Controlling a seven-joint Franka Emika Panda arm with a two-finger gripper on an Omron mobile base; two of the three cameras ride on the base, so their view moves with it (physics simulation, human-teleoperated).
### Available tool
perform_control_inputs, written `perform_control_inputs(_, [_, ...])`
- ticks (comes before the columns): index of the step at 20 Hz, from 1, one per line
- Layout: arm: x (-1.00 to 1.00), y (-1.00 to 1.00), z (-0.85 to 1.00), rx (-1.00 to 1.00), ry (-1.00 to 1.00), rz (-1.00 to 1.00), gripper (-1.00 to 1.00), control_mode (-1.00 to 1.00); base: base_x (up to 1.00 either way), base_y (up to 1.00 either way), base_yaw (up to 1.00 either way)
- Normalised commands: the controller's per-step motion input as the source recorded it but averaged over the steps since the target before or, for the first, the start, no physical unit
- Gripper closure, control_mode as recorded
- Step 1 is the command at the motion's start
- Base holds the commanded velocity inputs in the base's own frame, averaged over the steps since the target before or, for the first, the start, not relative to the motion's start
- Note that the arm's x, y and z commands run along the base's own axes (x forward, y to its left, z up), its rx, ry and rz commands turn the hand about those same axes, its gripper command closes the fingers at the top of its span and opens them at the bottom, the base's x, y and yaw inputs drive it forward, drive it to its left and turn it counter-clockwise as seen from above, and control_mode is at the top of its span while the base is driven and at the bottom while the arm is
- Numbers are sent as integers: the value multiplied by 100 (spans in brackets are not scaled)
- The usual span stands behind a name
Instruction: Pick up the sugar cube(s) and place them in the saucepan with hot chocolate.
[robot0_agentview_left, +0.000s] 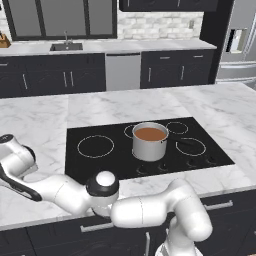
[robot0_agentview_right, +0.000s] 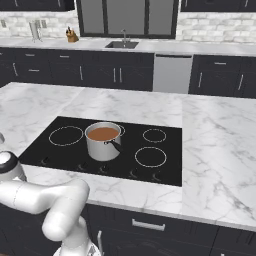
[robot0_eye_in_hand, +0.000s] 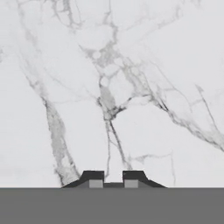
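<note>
While the white arm (robot0_agentview_left: 150, 210) folds low across the front of the island and reaches off to the robot's left, the hand view looks straight down on polished white marble veined in grey. At the bottom of that view the gripper (robot0_eye_in_hand: 113, 177) shows two small dark finger tips close together, closed, with only a narrow gap between them; whether a sugar cube sits in that gap cannot be told, and no cube can be made out on the stone in front of it.

One saucepan (robot0_agentview_left: 149, 141) stands upright on the cooktop (robot0_agentview_left: 100, 165), a flat black glass panel set flush into the marble counter (robot0_agentview_left: 35, 120). It is a short cylinder of shiny steel with straight sides and a thin rim, resting on the ring nearest the middle of the glass. One dark stubby handle sticks out from its side in the right base view. The hot chocolate (robot0_agentview_left: 150, 133) fills it as a smooth reddish-brown disc, level and just below the rim.

Four thin white burner rings are drawn on the glass, one largely under the pot. Wide bare marble lies on both sides of the cooktop and behind it, and the counter's front edge runs behind the folded arm. Dark cabinets (robot0_agentview_left: 55, 75) and one sink (robot0_agentview_left: 66, 47) line the far wall.
</note>
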Motion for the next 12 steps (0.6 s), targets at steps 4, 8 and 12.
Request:
perform_control_inputs(4, [-1,-3,15,0,0,0,100,-100,0,0,0])
perform_control_inputs(8, [-14,-28,72,2,-5,0,100,-100,0,0,0])
perform_control_inputs(12, [-17,-48,93,7,-15,0,100,-100,0,0,0])
